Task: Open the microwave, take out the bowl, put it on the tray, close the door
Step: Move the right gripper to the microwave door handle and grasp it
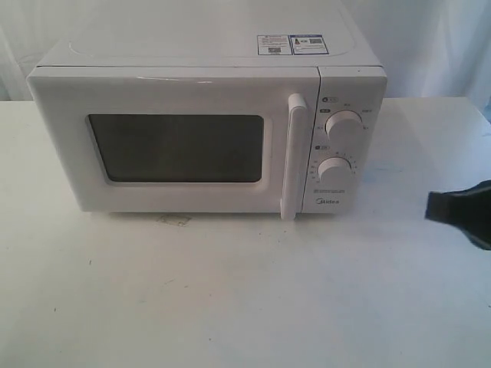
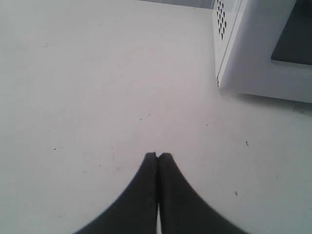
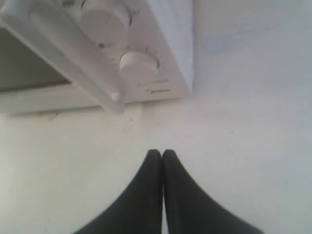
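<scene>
The microwave (image 1: 207, 115) sits toward the far side of the white surface (image 1: 230, 299). Its door (image 1: 176, 93) is fully shut, and the vertical bar handle (image 1: 293, 157) runs down the door's right edge, just beside the two knobs (image 1: 343, 123). The bowl cannot be seen. The dark window shows nothing behind it, so the bowl is presumably inside, though that is a judgement only. No tray is in view either. The right jaws are clenched on nothing, their black fingertips (image 3: 155, 161) pressed together. They hover at the right edge of the scene, well apart from the handle and nearer than the control panel. The left jaws are likewise clenched and empty, fingertips (image 2: 150, 161) touching, over bare surface off the oven's left side near its vented wall. The task has not started, and opening the door is the first step. The main risk is the pull itself. Nothing braces the oven, so a tug on the handle could drag the whole box nearward across the smooth surface instead of releasing the latch. The right jaws must also spread before reaching the bar, or they will only bump it. If the door hinges on the left, as the handle's place suggests, it will swing toward the left arm, which could block it or be struck.
</scene>
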Motion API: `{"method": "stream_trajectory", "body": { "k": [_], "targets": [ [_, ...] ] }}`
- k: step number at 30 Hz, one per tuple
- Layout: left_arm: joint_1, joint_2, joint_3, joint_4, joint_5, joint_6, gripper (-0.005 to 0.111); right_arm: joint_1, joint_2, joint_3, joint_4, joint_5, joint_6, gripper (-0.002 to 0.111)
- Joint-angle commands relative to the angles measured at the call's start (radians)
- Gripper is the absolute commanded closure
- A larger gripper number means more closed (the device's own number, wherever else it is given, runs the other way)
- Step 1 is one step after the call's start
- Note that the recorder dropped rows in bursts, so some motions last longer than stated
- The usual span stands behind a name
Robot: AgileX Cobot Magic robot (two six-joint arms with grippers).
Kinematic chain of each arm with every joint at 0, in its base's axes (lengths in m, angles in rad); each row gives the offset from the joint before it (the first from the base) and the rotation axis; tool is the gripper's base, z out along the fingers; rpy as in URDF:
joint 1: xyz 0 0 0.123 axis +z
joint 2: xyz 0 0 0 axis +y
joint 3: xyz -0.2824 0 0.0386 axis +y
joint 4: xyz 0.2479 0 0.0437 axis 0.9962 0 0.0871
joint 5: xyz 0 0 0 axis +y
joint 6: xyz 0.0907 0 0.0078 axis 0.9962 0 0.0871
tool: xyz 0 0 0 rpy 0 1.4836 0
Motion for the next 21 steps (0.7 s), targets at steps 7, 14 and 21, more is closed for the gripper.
{"method": "stream_trajectory", "body": {
  "k": [7, 14, 21],
  "targets": [
    [0.003, -0.004, 0.004, 0.006, 0.003, -0.005, 0.107, 0.064, 0.204, -0.008, 1.046, 0.165, -1.262, 0.108],
    [0.003, -0.004, 0.004, 0.006, 0.003, -0.005, 0.107, 0.064, 0.225, -0.008, 1.252, 0.329, -1.717, 0.108],
    [0.003, -0.004, 0.004, 0.006, 0.003, -0.005, 0.107, 0.064, 0.279, -0.008, 1.377, 0.304, -2.094, 0.106]
  ]
}}
